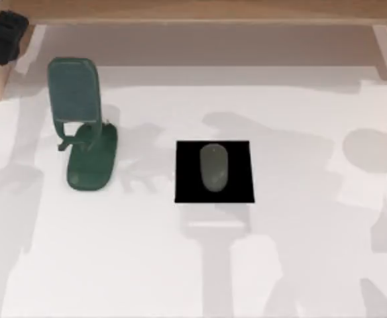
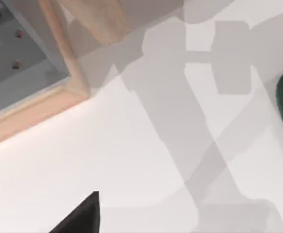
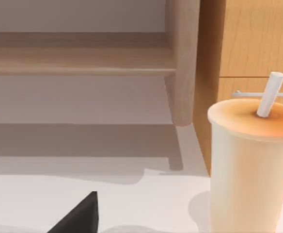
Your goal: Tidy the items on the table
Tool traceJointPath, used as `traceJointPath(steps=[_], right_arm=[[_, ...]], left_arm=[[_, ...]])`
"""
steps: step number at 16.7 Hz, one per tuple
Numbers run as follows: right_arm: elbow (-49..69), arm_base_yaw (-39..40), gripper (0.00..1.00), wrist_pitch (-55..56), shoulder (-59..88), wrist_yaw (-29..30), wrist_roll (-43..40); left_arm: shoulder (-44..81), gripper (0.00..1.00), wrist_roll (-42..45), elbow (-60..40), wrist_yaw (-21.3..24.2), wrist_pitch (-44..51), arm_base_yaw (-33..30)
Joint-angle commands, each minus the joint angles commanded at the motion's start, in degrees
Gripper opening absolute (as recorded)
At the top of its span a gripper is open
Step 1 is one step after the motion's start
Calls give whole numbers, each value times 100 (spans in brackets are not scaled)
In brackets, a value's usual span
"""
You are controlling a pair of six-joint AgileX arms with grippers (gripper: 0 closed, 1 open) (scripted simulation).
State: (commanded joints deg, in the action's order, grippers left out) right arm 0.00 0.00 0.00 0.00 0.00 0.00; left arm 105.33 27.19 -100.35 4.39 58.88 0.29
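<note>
A small grey mouse (image 1: 213,167) lies on a black square pad (image 1: 214,192) near the middle of the white worktop (image 1: 134,258). It is a smooth, low oval, a dull mid-grey with a faint sheen, long axis running toward the back of the worktop, and it spans most of the pad's depth, its far end almost at the back edge. Off to the left stands a dark green phone stand (image 1: 81,126): a rounded foot flat on the worktop, with a tilted backplate rising behind it and nothing resting on it. A light wooden shelf (image 1: 193,10) runs along the far edge. The left arm (image 1: 4,36) shows as a dark shape at the far left corner, by the wooden frame; its wrist view looks down on bare worktop, a corner of the wood frame (image 2: 44,107) and a sliver of the green stand. A dark wedge pokes into each wrist view, and I cannot tell whether either pincer is open or closed. The right wrist view takes in the shelf's wooden post (image 3: 182,63) and, close by, a pale cup (image 3: 250,170) with an orange-tinted lid and a white straw (image 3: 270,94) leaning in it.
</note>
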Motion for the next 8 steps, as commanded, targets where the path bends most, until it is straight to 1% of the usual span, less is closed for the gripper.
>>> traceJointPath(steps=[4, 6, 8], right_arm=[[0, 0, 100, 0, 0, 0, 0], [0, 0, 100, 0, 0, 0, 0], [0, 0, 100, 0, 0, 0, 0]], left_arm=[[-397, 100, 1777, 1792, -212, -216, 1245], [-466, 100, 2456, 2533, -314, -272, 1755], [-494, 100, 2949, 3070, -390, -302, 2141]])
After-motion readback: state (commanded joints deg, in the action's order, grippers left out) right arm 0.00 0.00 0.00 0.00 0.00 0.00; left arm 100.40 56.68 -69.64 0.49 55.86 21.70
